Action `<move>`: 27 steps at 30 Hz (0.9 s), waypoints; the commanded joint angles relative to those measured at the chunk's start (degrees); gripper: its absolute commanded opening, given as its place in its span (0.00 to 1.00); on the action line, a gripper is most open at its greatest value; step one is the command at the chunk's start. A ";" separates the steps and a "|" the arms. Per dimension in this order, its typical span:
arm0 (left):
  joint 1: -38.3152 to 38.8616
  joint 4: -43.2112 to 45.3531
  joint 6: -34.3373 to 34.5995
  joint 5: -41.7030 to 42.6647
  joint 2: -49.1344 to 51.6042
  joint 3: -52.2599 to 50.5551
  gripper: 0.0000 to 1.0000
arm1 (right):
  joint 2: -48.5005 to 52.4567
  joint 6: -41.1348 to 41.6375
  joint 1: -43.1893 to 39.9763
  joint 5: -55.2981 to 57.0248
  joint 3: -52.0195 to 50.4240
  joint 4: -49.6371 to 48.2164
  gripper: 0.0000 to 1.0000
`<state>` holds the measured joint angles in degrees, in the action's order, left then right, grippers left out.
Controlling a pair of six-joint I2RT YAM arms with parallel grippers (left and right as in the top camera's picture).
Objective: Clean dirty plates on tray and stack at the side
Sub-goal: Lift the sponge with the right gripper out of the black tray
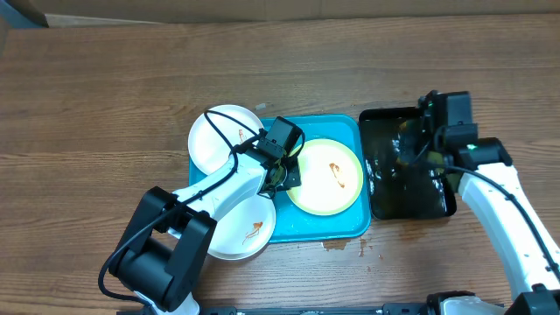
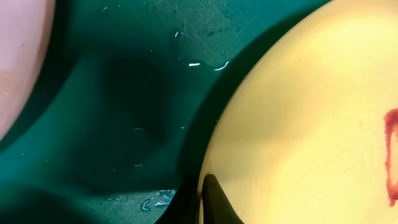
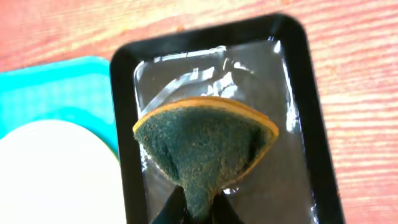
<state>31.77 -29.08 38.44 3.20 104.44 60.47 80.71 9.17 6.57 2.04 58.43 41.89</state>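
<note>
The turquoise tray holds a yellow-green rimmed plate with a brown-orange smear. Two white plates overlap the tray's left edge, one at the back and one at the front, both smeared. My left gripper is at the rimmed plate's left edge. In the left wrist view one finger lies on top of that plate's rim; the other finger is just outside the rim. My right gripper is shut on a green-and-yellow sponge above the black tray.
The glossy black tray holds water and sits right beside the turquoise tray. Small brown spots lie on the wooden table in front of the turquoise tray. Water drops lie on the tray floor.
</note>
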 commanded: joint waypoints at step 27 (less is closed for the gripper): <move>-2.19 -2.86 3.78 -4.24 0.90 -0.33 0.09 | 6.16 6.27 7.58 11.08 0.79 0.63 0.04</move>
<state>30.26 -30.94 41.65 2.55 104.44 60.75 86.85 19.11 14.06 14.09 58.43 42.70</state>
